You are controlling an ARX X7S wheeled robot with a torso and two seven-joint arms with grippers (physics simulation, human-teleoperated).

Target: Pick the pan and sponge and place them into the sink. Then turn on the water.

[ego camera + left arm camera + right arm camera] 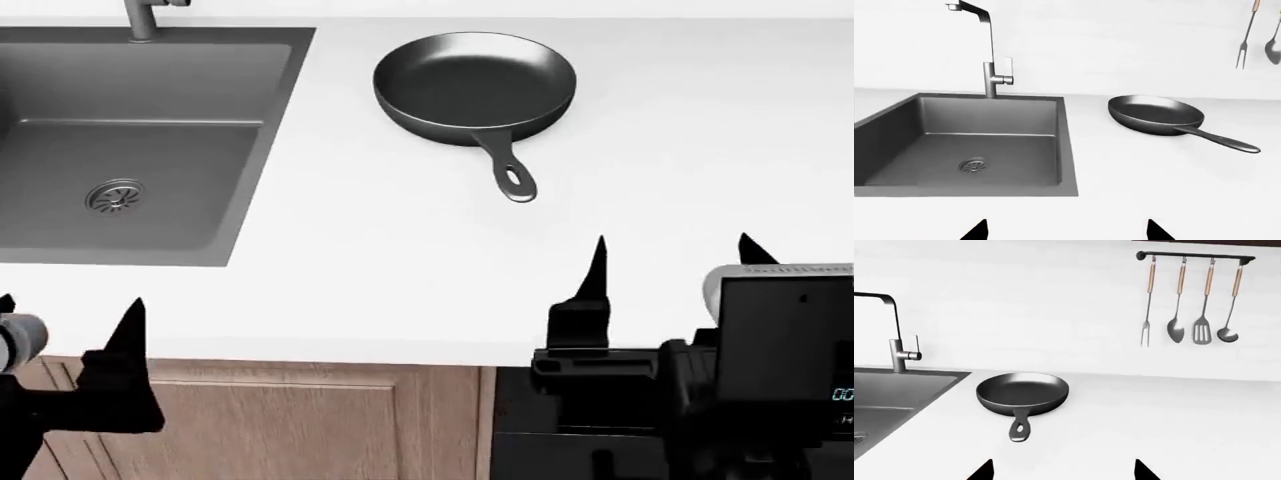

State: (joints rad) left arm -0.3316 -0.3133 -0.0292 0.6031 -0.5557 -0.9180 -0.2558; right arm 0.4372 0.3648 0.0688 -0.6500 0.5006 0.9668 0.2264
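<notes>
Two grippers are seen low at the near edge of the white surface (400,280), and both are spread apart with nothing between the fingers. The right gripper (671,255) is held just over the near part of the surface; the left gripper (67,325) is held at the surface's front edge, above the wooden cabinet front (267,420).

The pan (474,85) is set upright on the surface, well ahead of the right gripper and somewhat toward the left gripper's side, with its long handle (511,172) pointed back toward the right gripper. It is touched by neither gripper. The sink (134,140) is found directly ahead of the left gripper, with the pan beside it on the right-gripper side and apart from its rim. The round drain (115,196) is seen in the basin floor, and the tap (991,55) is mounted at the far rim. The sponge is not seen in any view, and no stream is seen under the spout.

On the wall beyond the right gripper, four utensils (1191,305) are hung from a rail (1194,256).
</notes>
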